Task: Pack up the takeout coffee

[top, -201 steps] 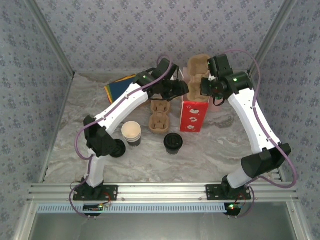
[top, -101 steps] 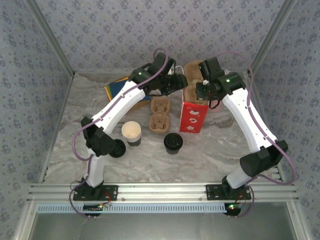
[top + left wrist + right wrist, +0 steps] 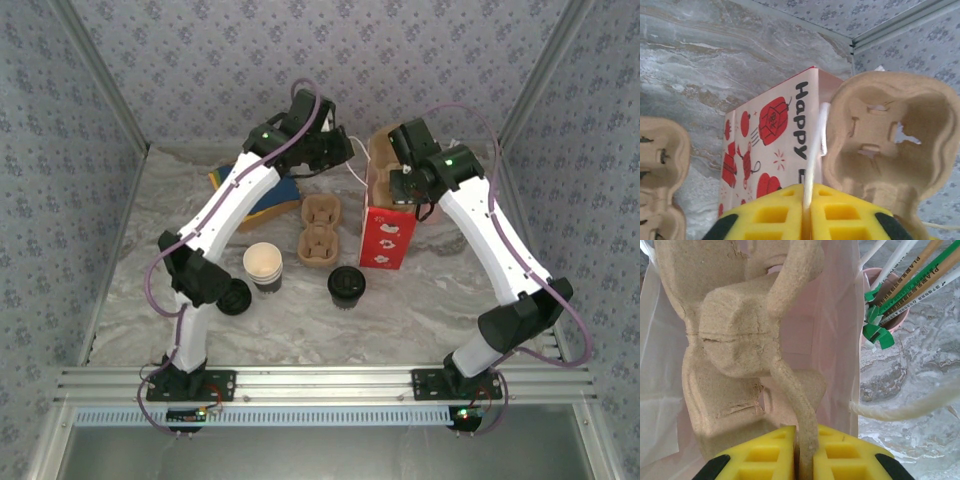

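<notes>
The takeout coffee [image 3: 346,285], a small cup under a black lid, stands on the table in front of the red-and-white paper bag [image 3: 388,235]. My left gripper [image 3: 342,157] is at the bag's back left, shut on its white cord handle [image 3: 815,150]; the yellow fingers [image 3: 775,215] pinch the cord. My right gripper [image 3: 399,183] is over the bag's mouth, shut on the rim of a brown pulp cup carrier [image 3: 730,330] that stands in the bag [image 3: 775,145]. The same carrier [image 3: 885,135] rises above the bag's top edge.
A second pulp carrier [image 3: 320,230] lies left of the bag. An open lidless paper cup [image 3: 263,265] and a loose black lid [image 3: 235,297] sit near the left arm. A blue and yellow flat item [image 3: 262,192] lies behind. A pink cup of wrapped sticks [image 3: 890,305] stands right of the bag.
My left gripper has risen toward the back and shut on the bag's handle. My right gripper has shifted slightly with the carrier, which sits lower in the bag.
</notes>
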Motion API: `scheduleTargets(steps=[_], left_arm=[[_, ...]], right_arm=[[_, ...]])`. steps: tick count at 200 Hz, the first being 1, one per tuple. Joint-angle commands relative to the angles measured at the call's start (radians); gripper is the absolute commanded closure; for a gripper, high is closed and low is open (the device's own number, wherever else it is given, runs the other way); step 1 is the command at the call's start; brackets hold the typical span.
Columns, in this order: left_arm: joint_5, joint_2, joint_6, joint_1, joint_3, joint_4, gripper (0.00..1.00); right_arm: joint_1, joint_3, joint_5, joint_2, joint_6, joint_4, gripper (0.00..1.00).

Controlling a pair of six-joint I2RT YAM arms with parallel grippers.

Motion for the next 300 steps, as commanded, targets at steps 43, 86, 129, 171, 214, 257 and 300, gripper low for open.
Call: scheduleTargets(steps=[43, 86, 129, 171, 214, 257, 300], left_arm=[[-0.006, -0.009, -0.009, -0.017, 0.006, 0.015, 1.0], [-0.045, -0.046, -0.007, -0.026, -0.014, 0.02, 1.0], [-0.103, -0.113, -0.023, -0.029, -0.106, 0.081, 1.0], [-0.103, -0.111, -0.027, -0.031, -0.11, 0.081, 1.0], [-0.065, -0.094, -0.028, -0.036, -0.099, 0.09, 1.0], [-0.052, -0.086, -0.038, -0.049, -0.106, 0.096, 1.0], [-0.062, -0.094, -0.045, -0.065, -0.119, 0.101, 1.0]], right_arm=[[0.009, 0.025, 0.039, 0.049, -0.017, -0.052, 0.86], [0.013, 0.036, 0.058, 0.056, -0.017, -0.073, 0.86], [0.025, 0.029, 0.076, 0.036, -0.027, -0.088, 0.86], [0.027, 0.007, 0.089, 0.037, -0.038, -0.104, 0.86], [0.033, 0.006, 0.062, 0.065, -0.052, -0.08, 0.86], [0.048, 0.029, 0.041, 0.114, -0.03, -0.099, 0.86], [0.046, 0.031, -0.017, 0.141, 0.0, -0.128, 0.86]])
